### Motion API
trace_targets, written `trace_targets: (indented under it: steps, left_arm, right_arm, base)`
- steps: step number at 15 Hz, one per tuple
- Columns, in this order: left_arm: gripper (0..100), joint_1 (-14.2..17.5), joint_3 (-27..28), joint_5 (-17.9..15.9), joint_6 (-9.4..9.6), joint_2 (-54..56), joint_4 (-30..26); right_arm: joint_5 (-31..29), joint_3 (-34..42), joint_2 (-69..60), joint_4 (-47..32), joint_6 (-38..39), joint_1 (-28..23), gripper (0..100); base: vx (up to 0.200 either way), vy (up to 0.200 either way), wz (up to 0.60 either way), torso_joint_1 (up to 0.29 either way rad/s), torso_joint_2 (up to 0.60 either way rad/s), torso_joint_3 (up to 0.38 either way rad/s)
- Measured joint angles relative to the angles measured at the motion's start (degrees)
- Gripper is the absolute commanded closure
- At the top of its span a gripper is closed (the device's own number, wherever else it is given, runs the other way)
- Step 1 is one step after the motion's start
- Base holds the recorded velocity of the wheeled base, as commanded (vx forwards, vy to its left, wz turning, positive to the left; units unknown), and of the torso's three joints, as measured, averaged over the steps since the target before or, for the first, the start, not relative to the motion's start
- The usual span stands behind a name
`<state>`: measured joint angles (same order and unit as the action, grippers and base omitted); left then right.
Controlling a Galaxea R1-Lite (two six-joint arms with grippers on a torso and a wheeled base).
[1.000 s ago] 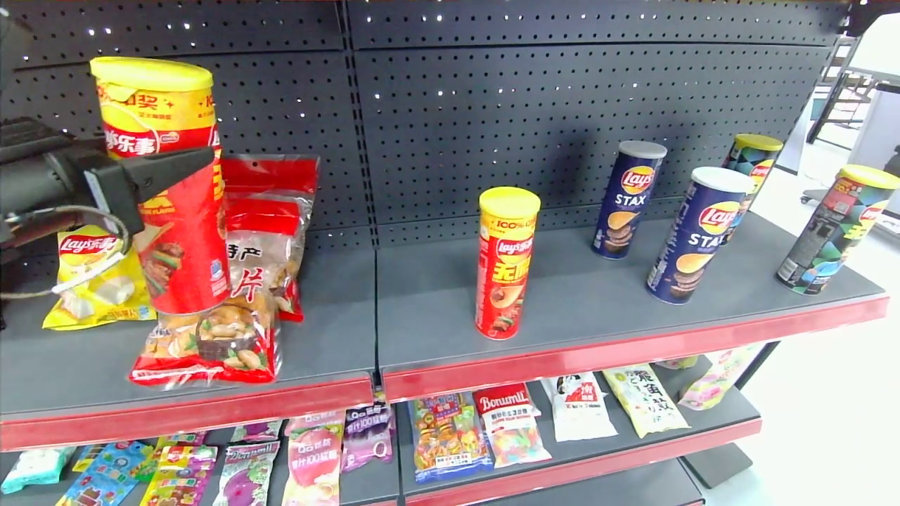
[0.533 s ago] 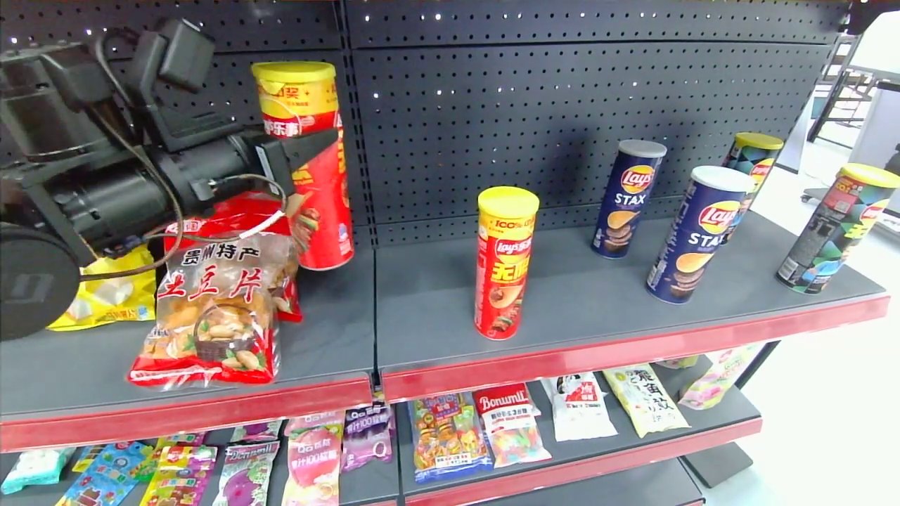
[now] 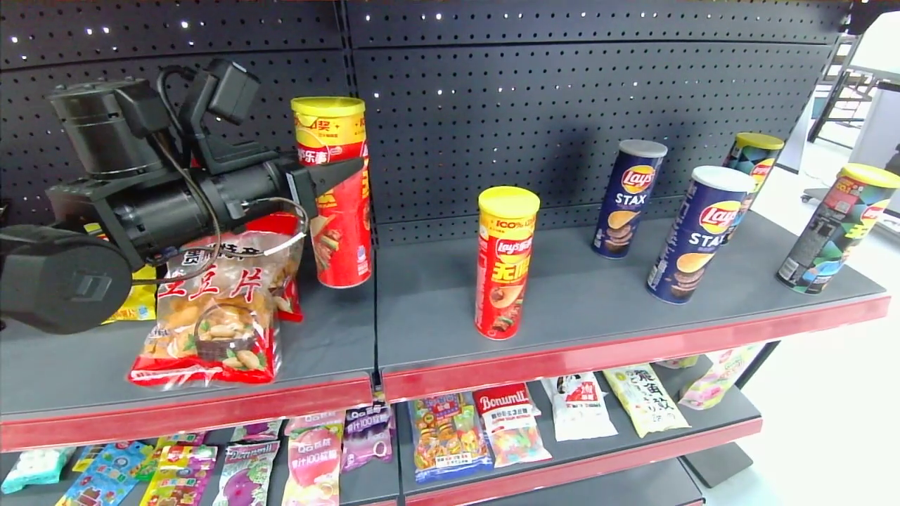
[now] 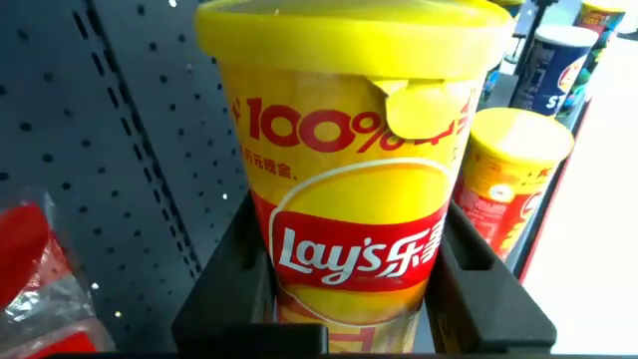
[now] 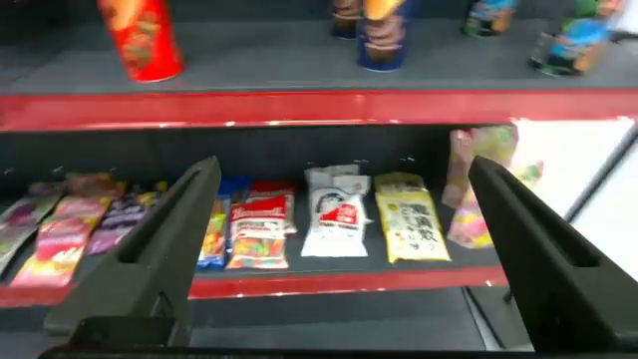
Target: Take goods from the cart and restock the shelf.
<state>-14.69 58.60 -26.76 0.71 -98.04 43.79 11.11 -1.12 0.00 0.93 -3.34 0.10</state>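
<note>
The left end effector [image 3: 336, 181] holds a red chip can [image 3: 343, 239] with a yellow lid, squeezing it from both sides. The can stands straight up at the far side of the top shelf [image 3: 576, 309], close to the dark back wall [image 3: 534, 105]. I cannot tell if its bottom touches the shelf. A red snack bag [image 3: 211, 309] lies just left of it. Another red can [image 3: 505, 263] stands to the right, nearer the front edge. The right end effector [image 5: 344, 172] is low down and opened wide, holding nothing, facing the small bags [image 5: 334, 224] on the lower shelf [image 5: 299, 286].
</note>
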Motion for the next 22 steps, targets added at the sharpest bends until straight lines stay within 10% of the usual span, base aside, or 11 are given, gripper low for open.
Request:
trace_targets:
  steps: [7, 22]
  left_arm:
    - [100, 0.2, 1.21, -0.39, -2.71, -1.49, 3.61]
    - [100, 0.22, 5.07, -6.17, -3.06, -6.24, 10.11]
  right_arm:
    - [-12.58, 0.79, 0.0, -0.52, 1.02, -0.1, 0]
    - [-12.71, 1.12, 0.0, -0.77, 3.1, -0.1, 0]
  base:
    - [0.0, 0.0, 0.0, 0.0, 0.0, 0.0]
    - [0.0, 0.0, 0.0, 0.0, 0.0, 0.0]
